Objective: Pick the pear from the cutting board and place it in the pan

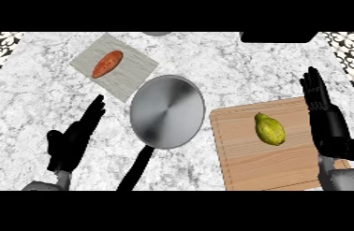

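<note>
Yellow-green pear [269, 129], stem end up-left, lies on the wooden cutting board [242, 164] right of the steel pan [167, 111], near but not touching the right hand [326, 118], whose fingers are straight and apart.

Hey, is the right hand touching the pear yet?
Apart. In the head view, bare cutting board shows between the pear and the open right hand.
</note>
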`<state>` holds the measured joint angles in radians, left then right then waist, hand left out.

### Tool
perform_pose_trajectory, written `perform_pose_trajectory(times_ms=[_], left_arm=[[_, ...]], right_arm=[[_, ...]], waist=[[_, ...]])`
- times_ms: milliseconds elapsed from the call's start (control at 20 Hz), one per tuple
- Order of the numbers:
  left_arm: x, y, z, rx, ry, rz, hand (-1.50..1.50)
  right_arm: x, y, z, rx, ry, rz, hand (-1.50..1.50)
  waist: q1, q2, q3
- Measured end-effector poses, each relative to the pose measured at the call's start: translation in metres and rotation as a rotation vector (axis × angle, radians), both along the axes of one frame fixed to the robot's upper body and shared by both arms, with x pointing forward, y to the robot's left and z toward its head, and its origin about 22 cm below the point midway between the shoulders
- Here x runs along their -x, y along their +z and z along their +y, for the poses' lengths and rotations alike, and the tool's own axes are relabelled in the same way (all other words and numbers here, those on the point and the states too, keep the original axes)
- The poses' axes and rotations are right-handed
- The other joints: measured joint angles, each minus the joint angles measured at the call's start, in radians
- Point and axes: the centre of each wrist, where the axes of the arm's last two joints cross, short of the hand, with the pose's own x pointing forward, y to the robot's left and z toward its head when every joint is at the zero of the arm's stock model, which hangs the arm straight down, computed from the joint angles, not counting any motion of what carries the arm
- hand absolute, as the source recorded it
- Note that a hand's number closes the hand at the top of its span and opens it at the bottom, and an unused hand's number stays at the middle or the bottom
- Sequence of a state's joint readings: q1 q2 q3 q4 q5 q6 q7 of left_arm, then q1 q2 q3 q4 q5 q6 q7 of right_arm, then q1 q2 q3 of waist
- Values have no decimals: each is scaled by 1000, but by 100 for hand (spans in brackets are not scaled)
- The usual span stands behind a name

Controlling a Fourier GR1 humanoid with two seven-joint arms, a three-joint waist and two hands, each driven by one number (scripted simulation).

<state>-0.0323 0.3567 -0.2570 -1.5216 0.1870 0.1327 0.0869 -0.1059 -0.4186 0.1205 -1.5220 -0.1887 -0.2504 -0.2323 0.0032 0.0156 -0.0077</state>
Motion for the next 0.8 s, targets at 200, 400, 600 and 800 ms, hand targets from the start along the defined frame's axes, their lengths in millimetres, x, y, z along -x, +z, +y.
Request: perform_pose_trajectory(times_ms=[200,400,600,800], left_arm=[[-4,0,21,-69,83,19,0],[-4,1,47,-144,184,40,0],[-6,4,66,-189,265,70,0],[-12,9,85,-220,328,94,0]], right_arm=[[-11,0,13,-245,178,27,-150],[-15,-2,12,-390,207,32,150],[-9,-33,-8,-535,102,203,150],[-9,-52,-37,-796,102,244,-150]], waist=[[22,-2,10],[32,6,22],[26,13,19],[13,4,15]])
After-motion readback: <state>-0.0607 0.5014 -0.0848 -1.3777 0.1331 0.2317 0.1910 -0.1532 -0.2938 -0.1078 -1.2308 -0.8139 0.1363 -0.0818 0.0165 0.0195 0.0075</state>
